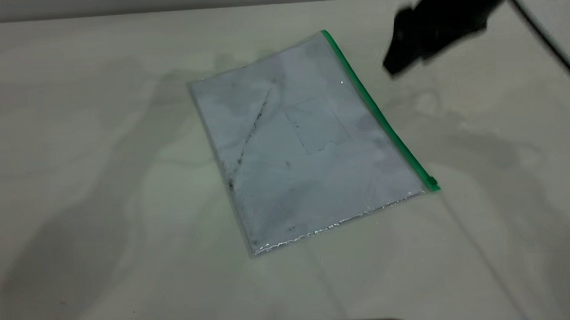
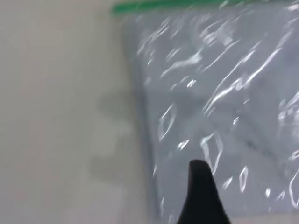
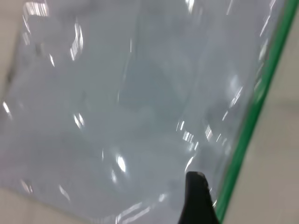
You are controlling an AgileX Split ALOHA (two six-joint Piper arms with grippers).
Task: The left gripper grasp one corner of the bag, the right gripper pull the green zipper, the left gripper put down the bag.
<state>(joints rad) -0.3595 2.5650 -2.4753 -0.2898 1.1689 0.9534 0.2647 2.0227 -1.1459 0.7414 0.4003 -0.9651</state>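
Left gripper: not visible in the exterior view at all. Only its wrist view shows anything, one black fingertip [image 2: 202, 193] poking over the bag, so can't tell if it's open or closed.
Right gripper: dark blurry shape [image 1: 440, 26] up at the far right of the exterior view, in the air just right of the bag's far corner, black cable [image 1: 549, 42] running off it. Can't tell its state either; its wrist view shows a single fingertip [image 3: 198, 198] right by the green edge.
Bag: one clear pouch [image 1: 303, 144] lying flat on the table [image 1: 74, 188] around the middle, turned at an angle, white paper inside.
Green zipper: runs along the bag's right long edge [image 1: 376, 112]; the slider tab [image 1: 431, 182] sits at the near right corner.
Only in the exterior view: dark diagonal smudge line [image 1: 252, 132] on the bag's left half and the little card pocket [image 1: 317, 125] mid-bag.
Only in the wrist views: shiny crinkles all over the plastic, with the zipper strip along one border in each.
Writing/brands: nothing readable anywhere.
Count: one bag, one zipper, one slider, one fingertip per wrist view.
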